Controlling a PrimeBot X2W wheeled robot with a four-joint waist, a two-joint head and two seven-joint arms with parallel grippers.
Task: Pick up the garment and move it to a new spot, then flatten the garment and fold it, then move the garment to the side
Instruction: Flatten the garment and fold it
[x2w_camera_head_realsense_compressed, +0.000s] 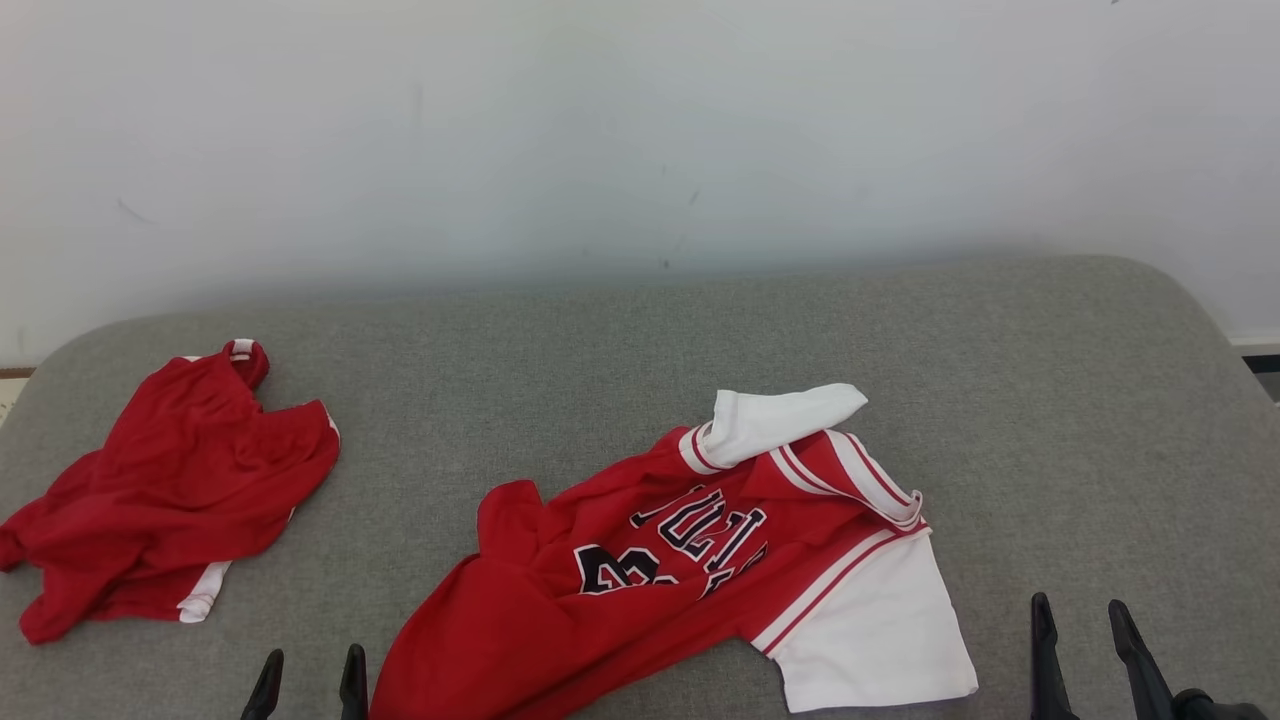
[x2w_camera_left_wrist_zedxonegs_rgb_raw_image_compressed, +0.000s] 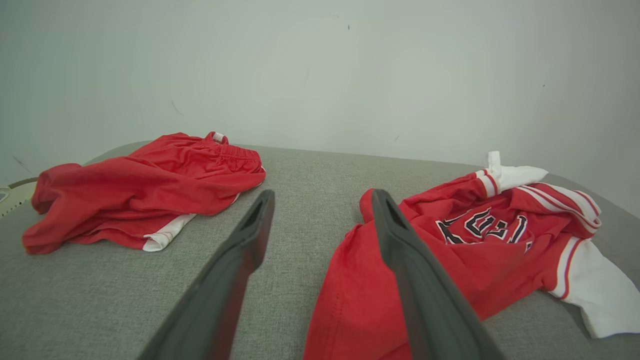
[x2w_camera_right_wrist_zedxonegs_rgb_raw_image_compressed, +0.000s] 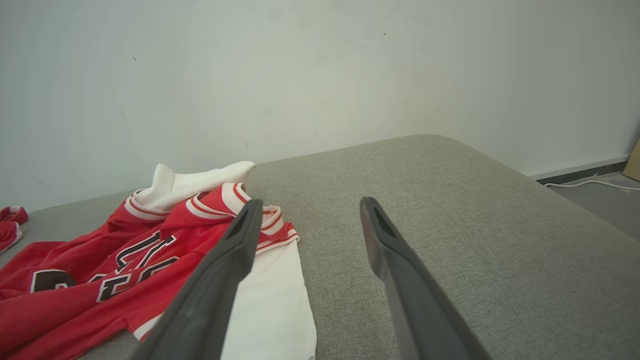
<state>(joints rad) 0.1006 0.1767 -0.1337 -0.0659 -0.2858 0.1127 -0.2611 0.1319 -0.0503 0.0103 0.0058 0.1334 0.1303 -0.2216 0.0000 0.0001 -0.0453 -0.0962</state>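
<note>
The left gripper (x2w_camera_head_realsense_compressed: 312, 655) sits low over the near edge of the grey cushion (x2w_camera_head_realsense_compressed: 620, 350), its two dark fingers spread apart with nothing between them but bare fabric. Just to the right of its right finger lies the shirt (x2w_camera_head_realsense_compressed: 640, 590), a red jersey with white sleeves and dark lettering across the chest. It is crumpled and skewed rather than flat. The red hem comes right up beside that finger, though I cannot tell whether the two touch. From there the shirt runs ahead and to the right, and one white sleeve (x2w_camera_head_realsense_compressed: 780, 415) is folded up over the striped collar at the far end. The other white sleeve (x2w_camera_head_realsense_compressed: 880, 640) lies flat, nearest the right gripper (x2w_camera_head_realsense_compressed: 1079, 602). That gripper also has its fingers parted and empty, and a strip of bare cushion separates it from the sleeve on its left. Ahead of the left gripper and off to its left lies a bunched pair of red shorts (x2w_camera_head_realsense_compressed: 170, 490) with white trim, well apart from the shirt. Beyond both grippers a pale wall (x2w_camera_head_realsense_compressed: 640, 130) rises behind the cushion.
</note>
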